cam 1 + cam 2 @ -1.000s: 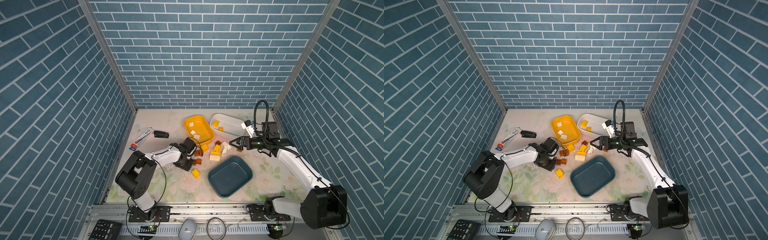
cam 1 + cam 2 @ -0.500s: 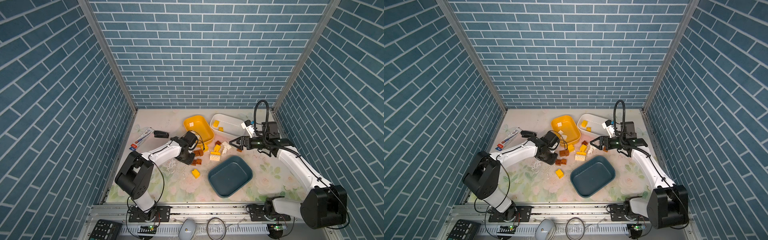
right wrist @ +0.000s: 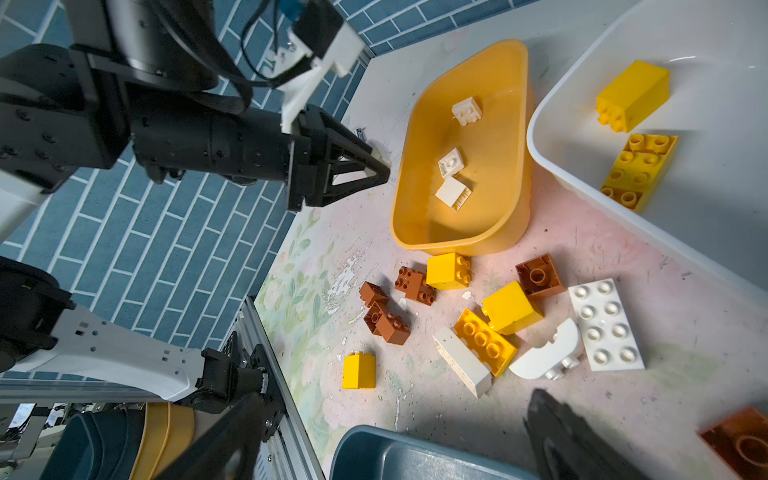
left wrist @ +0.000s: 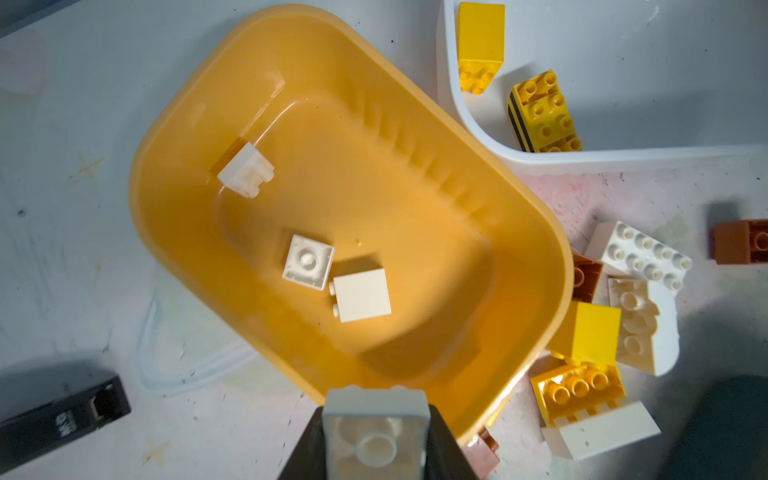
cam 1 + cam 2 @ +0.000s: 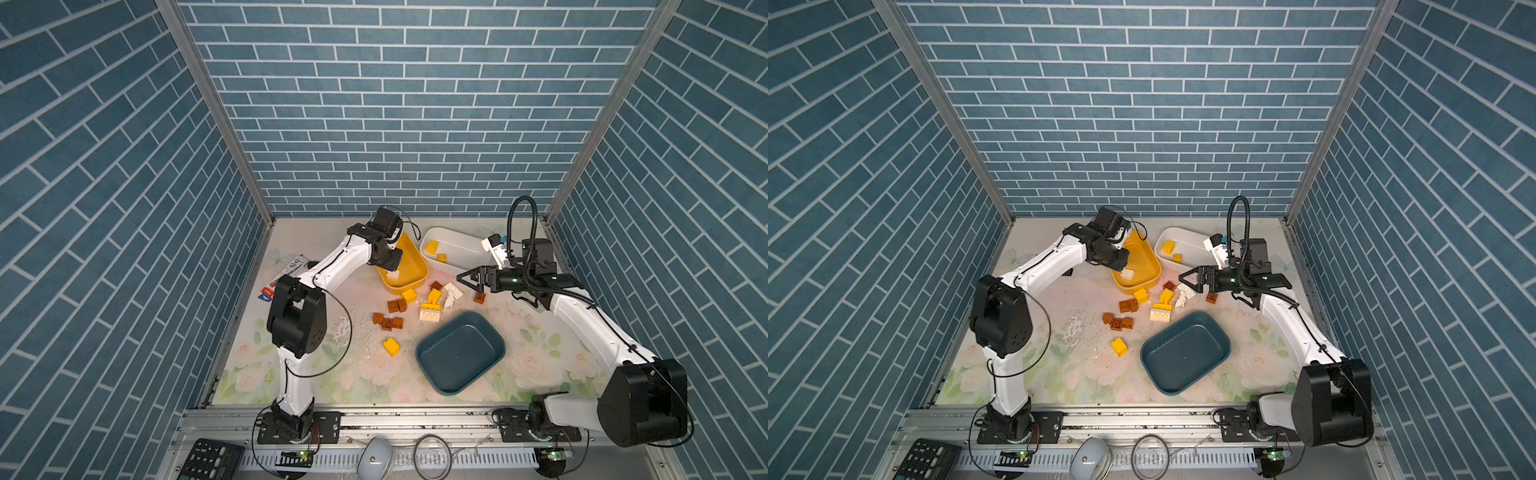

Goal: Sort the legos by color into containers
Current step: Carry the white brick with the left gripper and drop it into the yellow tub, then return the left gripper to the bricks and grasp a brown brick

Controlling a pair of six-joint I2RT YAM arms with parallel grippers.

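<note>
**Left arm up at the yellow tub, white brick gripped**

Since a second ago my left arm has swung away from the loose pile and up to the yellow tub (image 4: 415, 199); the right arm has only shifted slightly. Nearest me, the teal tub (image 5: 461, 353) lies empty on the desk (image 5: 316, 374). I take it to be kept for the brown bricks (image 5: 388, 322), which are all loose nearby, along with a lone yellow brick (image 5: 391, 346) and a mixed heap (image 5: 432, 307) further in. By that heap hangs the right tool (image 5: 464, 283), jaws wide and holding nothing; I judge it is waiting clear of the left arm's path. Beyond, the left tool (image 5: 391, 264) is narrowed onto a white brick (image 4: 376, 428). It sits at the yellow tub's edge, sensibly, since three white bricks (image 4: 361, 295) already lie inside. Farthest off, the white tub (image 5: 465, 255) holds two yellow bricks (image 5: 432, 247).
</note>
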